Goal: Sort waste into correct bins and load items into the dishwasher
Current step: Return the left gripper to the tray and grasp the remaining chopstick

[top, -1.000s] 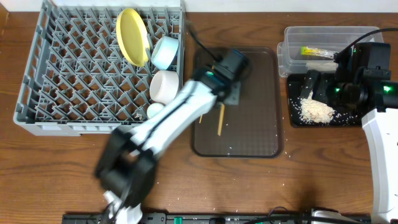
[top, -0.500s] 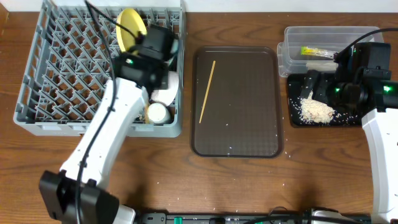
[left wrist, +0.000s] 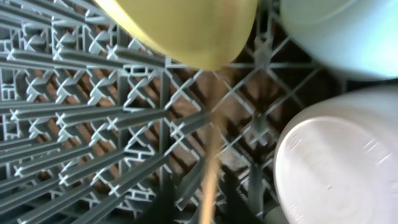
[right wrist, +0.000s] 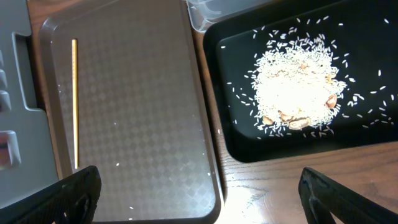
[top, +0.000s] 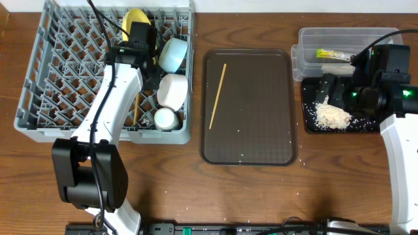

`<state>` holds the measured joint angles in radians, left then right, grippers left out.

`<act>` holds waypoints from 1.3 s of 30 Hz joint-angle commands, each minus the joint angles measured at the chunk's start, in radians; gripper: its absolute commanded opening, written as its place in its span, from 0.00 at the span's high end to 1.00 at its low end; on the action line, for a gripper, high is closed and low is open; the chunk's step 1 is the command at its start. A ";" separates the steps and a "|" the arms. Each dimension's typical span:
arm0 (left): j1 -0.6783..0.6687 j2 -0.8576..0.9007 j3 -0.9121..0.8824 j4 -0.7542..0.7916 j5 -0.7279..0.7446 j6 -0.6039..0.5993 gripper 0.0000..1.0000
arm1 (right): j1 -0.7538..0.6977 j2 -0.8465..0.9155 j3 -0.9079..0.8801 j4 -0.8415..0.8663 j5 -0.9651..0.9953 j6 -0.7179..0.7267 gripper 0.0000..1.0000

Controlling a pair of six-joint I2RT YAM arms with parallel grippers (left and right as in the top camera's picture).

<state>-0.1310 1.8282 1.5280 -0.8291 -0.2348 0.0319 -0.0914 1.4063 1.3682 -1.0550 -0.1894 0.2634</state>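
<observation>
The grey dish rack (top: 39,98) holds the yellow plate (top: 132,18), light-blue bowl (top: 173,55), white bowl (top: 173,90) and small white cup (top: 164,118). My left gripper (top: 147,77) is over the rack beside the white bowl, opening to let go of a wooden chopstick (top: 136,108). In the left wrist view the chopstick (left wrist: 211,168) runs between the jaws (left wrist: 202,202) above the pegs, below the plate (left wrist: 186,25). A second chopstick (top: 217,94) lies on the brown tray (top: 261,130). My right gripper (top: 333,88) is open and empty (right wrist: 211,199) above the table by the black tray (right wrist: 217,93).
The clear tub (top: 307,39) at the back right holds the yellow-green packet (top: 333,53). The black tray (top: 310,124) holds a heap of rice (top: 332,115), also in the right wrist view (right wrist: 292,93). Stray grains dot the brown tray and the table.
My left arm has swung from the brown tray to the rack with one chopstick and lowered it among the pegs. The right arm has not moved.
</observation>
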 commanded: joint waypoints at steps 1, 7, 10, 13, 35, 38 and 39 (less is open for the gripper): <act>0.002 -0.005 0.001 0.016 0.014 0.020 0.45 | -0.006 0.004 0.010 -0.001 0.002 0.010 0.01; 0.001 -0.013 0.003 0.021 0.014 0.000 0.31 | -0.006 0.004 0.010 -0.002 0.002 0.010 0.01; -0.018 -0.042 0.022 -0.007 0.019 -0.060 0.31 | -0.006 0.004 0.010 -0.001 0.002 0.010 0.01; -0.074 -0.088 0.028 -0.062 0.129 -0.079 0.31 | -0.006 0.004 0.010 -0.001 0.002 0.010 0.01; -0.459 0.226 0.014 0.186 0.198 -0.300 0.30 | -0.006 0.004 0.010 -0.001 0.002 0.010 0.01; -0.458 0.275 0.014 0.224 0.197 -0.299 0.30 | -0.006 0.004 0.010 -0.001 0.002 0.010 0.01; -0.457 0.282 0.014 0.235 0.191 -0.299 0.30 | -0.006 0.004 0.010 -0.001 0.002 0.010 0.01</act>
<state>-0.5941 2.0960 1.5299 -0.6132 -0.0322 -0.2550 -0.0914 1.4063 1.3682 -1.0550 -0.1894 0.2634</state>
